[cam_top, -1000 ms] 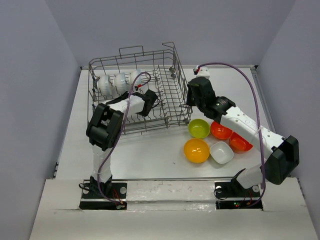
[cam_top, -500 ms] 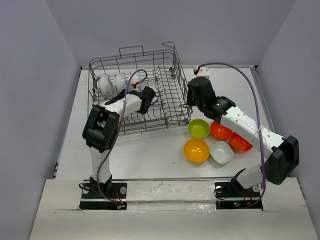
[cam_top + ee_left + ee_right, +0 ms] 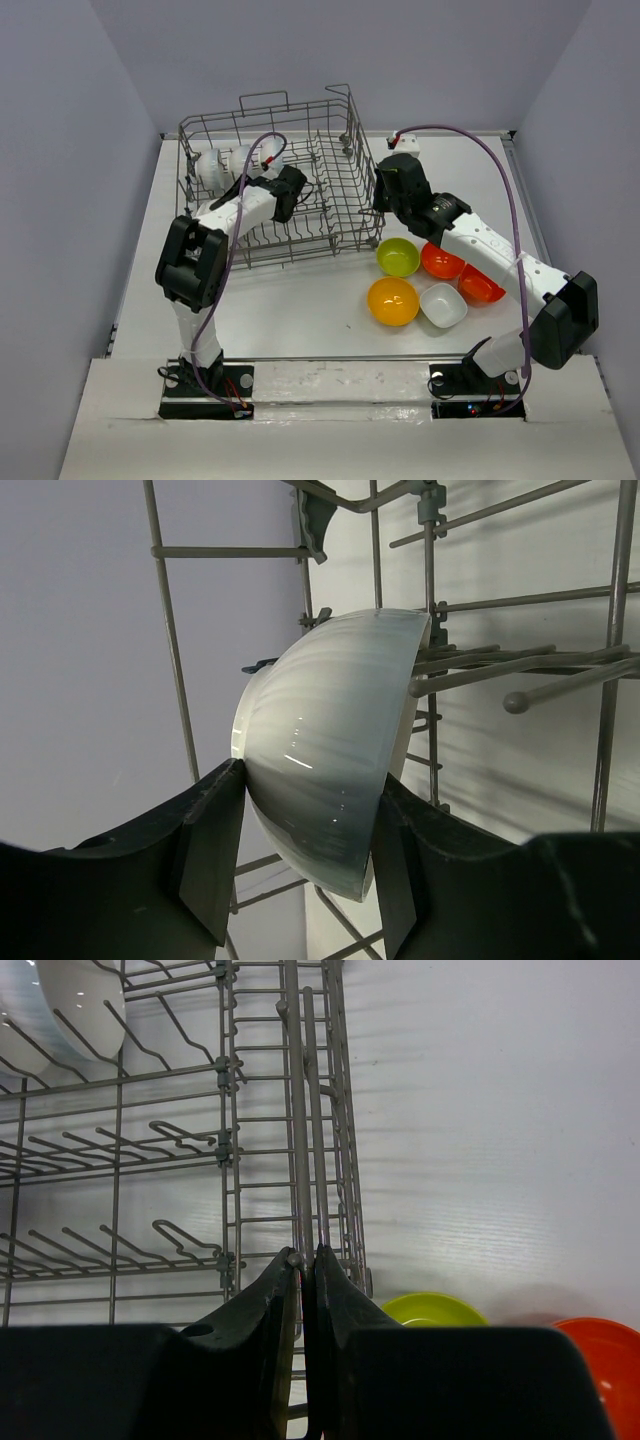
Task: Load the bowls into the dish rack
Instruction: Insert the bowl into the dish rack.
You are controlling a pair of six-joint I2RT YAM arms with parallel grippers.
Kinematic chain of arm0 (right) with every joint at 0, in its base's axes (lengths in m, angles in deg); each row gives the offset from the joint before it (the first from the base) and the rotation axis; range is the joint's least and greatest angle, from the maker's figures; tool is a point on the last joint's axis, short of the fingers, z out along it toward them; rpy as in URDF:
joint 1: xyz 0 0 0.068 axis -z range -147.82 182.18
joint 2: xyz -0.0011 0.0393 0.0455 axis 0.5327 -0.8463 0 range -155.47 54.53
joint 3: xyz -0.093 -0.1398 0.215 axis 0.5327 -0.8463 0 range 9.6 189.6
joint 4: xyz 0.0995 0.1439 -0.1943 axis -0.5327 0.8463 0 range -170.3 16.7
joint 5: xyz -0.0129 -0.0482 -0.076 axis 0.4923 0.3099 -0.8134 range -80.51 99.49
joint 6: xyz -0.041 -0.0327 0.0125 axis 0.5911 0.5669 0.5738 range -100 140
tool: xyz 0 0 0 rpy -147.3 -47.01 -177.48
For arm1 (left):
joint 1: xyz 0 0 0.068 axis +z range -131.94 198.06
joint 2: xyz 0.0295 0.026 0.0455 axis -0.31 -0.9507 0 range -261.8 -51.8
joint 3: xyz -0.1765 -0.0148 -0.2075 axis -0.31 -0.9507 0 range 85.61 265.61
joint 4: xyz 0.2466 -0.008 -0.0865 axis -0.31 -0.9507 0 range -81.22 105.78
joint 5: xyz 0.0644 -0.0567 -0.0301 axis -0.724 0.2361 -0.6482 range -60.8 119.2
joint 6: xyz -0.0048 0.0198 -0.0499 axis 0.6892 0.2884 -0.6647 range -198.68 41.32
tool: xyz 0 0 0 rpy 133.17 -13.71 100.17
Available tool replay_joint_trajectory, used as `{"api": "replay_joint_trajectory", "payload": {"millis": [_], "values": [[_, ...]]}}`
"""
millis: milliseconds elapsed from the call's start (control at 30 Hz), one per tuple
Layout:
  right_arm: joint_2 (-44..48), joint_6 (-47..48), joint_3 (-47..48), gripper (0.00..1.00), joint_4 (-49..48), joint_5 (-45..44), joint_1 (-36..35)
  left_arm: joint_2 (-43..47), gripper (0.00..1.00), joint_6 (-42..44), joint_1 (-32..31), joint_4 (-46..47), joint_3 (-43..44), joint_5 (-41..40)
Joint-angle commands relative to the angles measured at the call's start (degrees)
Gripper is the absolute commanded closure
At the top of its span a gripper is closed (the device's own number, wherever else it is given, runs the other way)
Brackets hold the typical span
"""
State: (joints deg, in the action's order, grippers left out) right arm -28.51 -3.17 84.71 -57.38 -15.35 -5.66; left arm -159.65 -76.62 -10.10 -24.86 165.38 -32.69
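The grey wire dish rack (image 3: 330, 130) stands at the back left of the table. White bowls (image 3: 215, 165) stand on edge at its left end. My left gripper (image 3: 283, 190) reaches inside the rack. In the left wrist view a white bowl (image 3: 330, 750) stands on edge among the tines, and the left gripper (image 3: 310, 775) is open with its fingers close on either side. My right gripper (image 3: 385, 185) is shut on a wire of the rack's right wall (image 3: 300, 1110); its closed jaws (image 3: 308, 1252) pinch that wire.
Loose bowls lie on the table right of the rack: lime green (image 3: 398, 257), orange-yellow (image 3: 392, 301), a squarish white one (image 3: 442, 305) and two red-orange ones (image 3: 441, 261) (image 3: 481, 285). A purple cable arcs over each arm. Walls close in both sides.
My left gripper has stayed nearly in place inside the rack, and its jaws have widened around the white bowl. The right arm has not moved.
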Motion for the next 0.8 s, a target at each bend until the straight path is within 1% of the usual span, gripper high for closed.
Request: {"api": "replay_joint_trajectory", "payload": {"millis": [0, 200, 400, 767], "values": [[0.4, -2.0, 0.1, 0.99, -2.8, -0.3, -0.2, 5.2, 0.43, -3.8, -0.3, 7.1, 1.7, 6.1], [0.3, -2.0, 0.1, 0.99, -2.8, 0.1, -0.2, 7.5, 0.43, -4.3, 1.1, 7.1, 1.4, 7.8], [0.3, -2.0, 0.0, 0.99, -3.0, 0.2, -0.2, 10.5, 0.43, -4.5, 3.6, 8.9, -1.7, 13.3], [0.2, -1.7, 0.2, 0.99, -2.9, 0.6, -0.2, 11.4, 0.42, -4.8, 5.1, 10.8, -4.4, 19.3]]}}
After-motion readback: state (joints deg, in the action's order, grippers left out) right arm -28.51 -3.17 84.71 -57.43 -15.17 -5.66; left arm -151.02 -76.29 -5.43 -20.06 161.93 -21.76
